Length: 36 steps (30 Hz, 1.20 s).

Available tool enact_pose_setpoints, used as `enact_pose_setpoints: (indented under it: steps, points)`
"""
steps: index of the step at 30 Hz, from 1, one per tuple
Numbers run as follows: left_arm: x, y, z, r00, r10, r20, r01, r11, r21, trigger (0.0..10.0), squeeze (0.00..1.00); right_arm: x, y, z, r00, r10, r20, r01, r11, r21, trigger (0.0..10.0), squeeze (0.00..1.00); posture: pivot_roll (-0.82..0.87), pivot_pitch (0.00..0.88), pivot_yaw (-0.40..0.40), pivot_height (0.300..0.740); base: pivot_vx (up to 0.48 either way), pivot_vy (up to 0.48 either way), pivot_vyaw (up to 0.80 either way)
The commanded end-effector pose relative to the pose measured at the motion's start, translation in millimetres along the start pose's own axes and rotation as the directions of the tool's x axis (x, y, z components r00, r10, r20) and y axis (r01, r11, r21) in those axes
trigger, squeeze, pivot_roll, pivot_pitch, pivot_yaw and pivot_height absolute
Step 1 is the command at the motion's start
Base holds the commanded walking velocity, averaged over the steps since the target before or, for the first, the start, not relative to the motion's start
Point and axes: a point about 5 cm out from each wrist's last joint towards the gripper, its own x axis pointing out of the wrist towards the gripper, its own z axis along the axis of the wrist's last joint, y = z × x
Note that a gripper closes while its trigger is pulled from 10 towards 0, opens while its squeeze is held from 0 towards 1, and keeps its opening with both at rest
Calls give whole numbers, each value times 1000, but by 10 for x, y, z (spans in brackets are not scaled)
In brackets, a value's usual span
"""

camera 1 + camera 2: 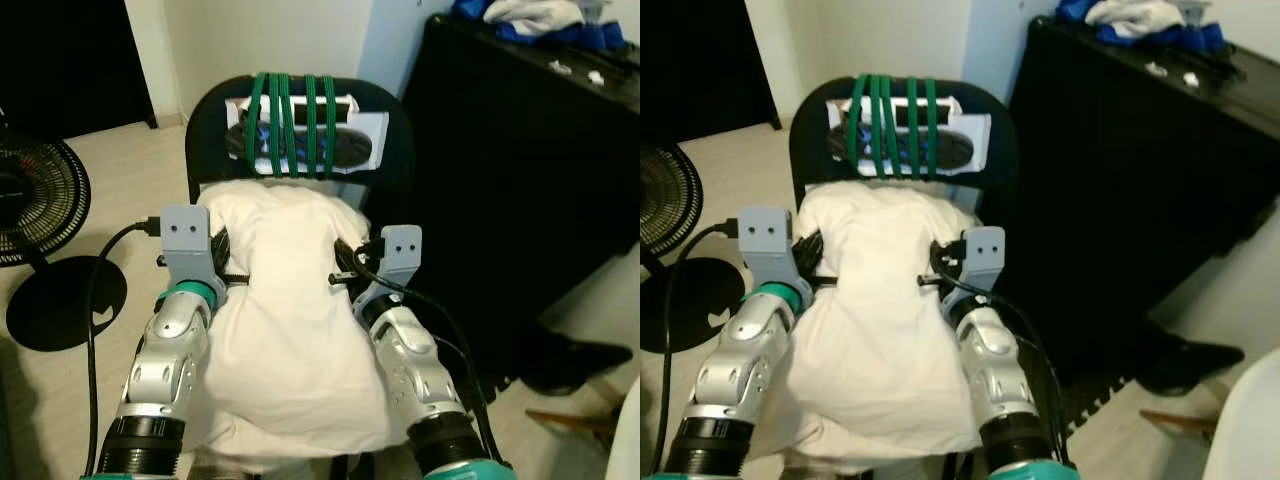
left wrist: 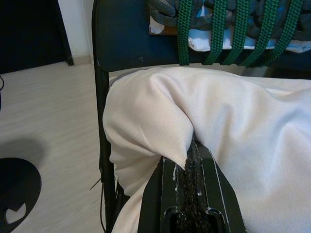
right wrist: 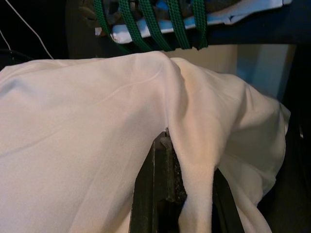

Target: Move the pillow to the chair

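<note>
**Pillow at the chair, both pincers clamped on its sides**

The white pillow (image 1: pixel 290 320) is being held up in the air lengthwise over the seat of the black chair (image 1: pixel 205 120), its far end bunching up against the chair's backrest and its near end drooping toward the robot, between the two silver arms. The left pincer (image 1: pixel 222 255) is biting into the pillow's left flank, and the wrist view is showing it well: the black fingers (image 2: pixel 192 194) are clenched on a fold of white fabric, the cloth pinching out just ahead of the tips. Over on the other side, the right pincer (image 1: pixel 345 262) is doing the same on the right flank, its fingers (image 3: pixel 160 189) squeezed on a ridge of pillow fabric that is draping down over one of them. So both pincers are grasping the pillow, one on each side, with the pillow narrowing at the waist between them.

Up on the backrest, green straps (image 1: pixel 295 125) are wrapping around a dark bundle with a white-and-blue sheet behind it, sitting just above the pillow's far end. To the robot's left, a black fan (image 1: pixel 35 200) is standing on the pale floor with its round base (image 1: pixel 65 300) beside the chair, and a black cable (image 1: pixel 100 270) is looping from the left wrist down along the arm. To the right, a tall black cabinet (image 1: pixel 520 170) is standing close beside the chair, with blue and white cloth (image 1: pixel 545 20) heaped on top, and a dark shoe (image 1: pixel 570 360) is resting on the floor at its foot.
</note>
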Motion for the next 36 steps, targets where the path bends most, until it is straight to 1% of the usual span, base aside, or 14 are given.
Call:
enact_pose_setpoints:
  steps: [1, 13, 22, 24, 26, 27, 28, 31, 32, 34, 35, 36]
  points:
    - [0, -89, 18, 999, -45, 7, 44, 999, 12, 10000, 0, 36, 83, 74, 999, 40, 33, -40, 999, -2, 10000, 0, 162, 61, 24, 601, 0, 0, 0]
    - [2, -100, -8, 998, -66, -10, 67, 997, 24, 10000, 0, 36, 86, 53, 999, 40, 23, -40, 999, 1, 10000, 0, 167, 68, 28, 601, 0, 0, 0]
    - [12, -88, -13, 997, -70, -15, 71, 997, 26, 10000, 0, 31, 53, 50, 999, 38, 16, -38, 999, -6, 10000, 0, 161, 75, 27, 601, 0, 0, 0]
    - [13, -88, -35, 997, -71, -20, 71, 997, 26, 10000, 0, 26, 49, 39, 999, 37, 9, -37, 999, 4, 10000, 0, 159, 77, 27, 601, 0, 0, 0]
    - [26, -85, -69, 997, -71, -28, 72, 997, 32, 10000, 0, 21, 51, 13, 999, 46, -2, -46, 999, 17, 10000, 0, 156, 81, 26, 601, 0, 0, 0]
    - [57, -56, -116, 998, -62, -34, 63, 997, 35, 10000, 0, 19, 40, -50, 998, 56, -27, -56, 998, 25, 10000, 0, 152, 83, 24, 601, 0, 0, 0]
    - [83, -11, -176, 998, -39, -45, 40, 999, 28, 10000, 0, 26, 21, -103, 997, 56, -51, -55, 998, 16, 10000, 0, 144, 87, 21, 601, 0, 0, 0]
    - [99, 20, -219, 998, -23, -52, 24, 999, 22, 10000, 0, 29, 7, -139, 996, 55, -67, -54, 998, 9, 10000, 0, 144, 87, 21, 601, 0, 0, 0]
    - [120, 63, -280, 998, 2, -65, -1, 1000, 23, 10000, 0, 41, -15, -180, 994, 49, -95, -50, 999, -15, 10000, 0, 142, 87, 20, 601, 0, 0, 0]
    - [120, 63, -280, 998, 2, -65, -1, 1000, 23, 10000, 0, 41, -15, -180, 994, 49, -95, -50, 999, -15, 10000, 0, 142, 87, 20, 601, 0, 0, 0]
    - [162, 104, -394, 995, 30, -97, -27, 999, 35, 10000, 0, 62, -65, -240, 989, 36, -144, -45, 997, -57, 10000, 0, 128, 87, 12, 601, 0, 0, 0]
    - [162, 104, -394, 995, 30, -97, -27, 999, 35, 10000, 0, 62, -65, -240, 989, 36, -144, -45, 997, -57, 10000, 0, 128, 87, 12, 601, 0, 0, 0]
